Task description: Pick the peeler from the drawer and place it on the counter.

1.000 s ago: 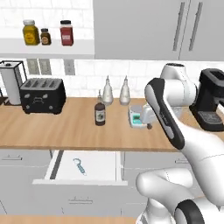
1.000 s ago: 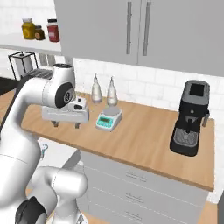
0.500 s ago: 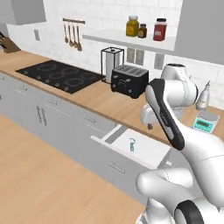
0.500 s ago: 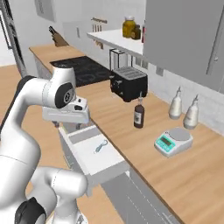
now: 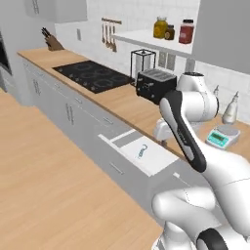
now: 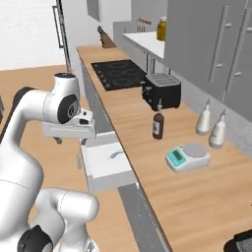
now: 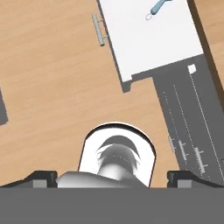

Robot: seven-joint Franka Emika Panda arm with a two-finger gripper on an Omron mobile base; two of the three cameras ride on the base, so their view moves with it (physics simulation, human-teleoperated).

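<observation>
The drawer (image 5: pixel 156 161) (image 6: pixel 101 167) (image 7: pixel 148 39) stands pulled out below the counter (image 5: pixel 124 105) (image 6: pixel 140 120), white inside, with its silver bar handle (image 7: pixel 99 29) facing the floor. The peeler (image 5: pixel 142 152) (image 6: pixel 115 154) (image 7: pixel 158 8) lies loose in it, its light-blue handle and pale loop plain to see. My gripper (image 6: pixel 71 141) (image 7: pixel 113 178) hangs open with nothing between its fingers, high above the wooden floor and just outside the drawer's front. In the hand view the peeler is far off, at the top edge. In the left base view the white hand (image 5: pixel 163 131) is beside the drawer's far end.
On the counter stand a dark bottle (image 6: pixel 157 125), a black toaster (image 5: pixel 155 84) (image 6: pixel 161 91), a small scale (image 5: pixel 222 136) (image 6: pixel 186 157) and two pale dispensers (image 6: pixel 210 127). A black cooktop (image 5: pixel 93 75) lies further along. Grey cabinet fronts (image 7: pixel 188 118) run beside the drawer.
The whole picture has shifted, so the base has turned and moved along the counter. The hand now hangs by the drawer's front. The peeler still lies in the open drawer.
</observation>
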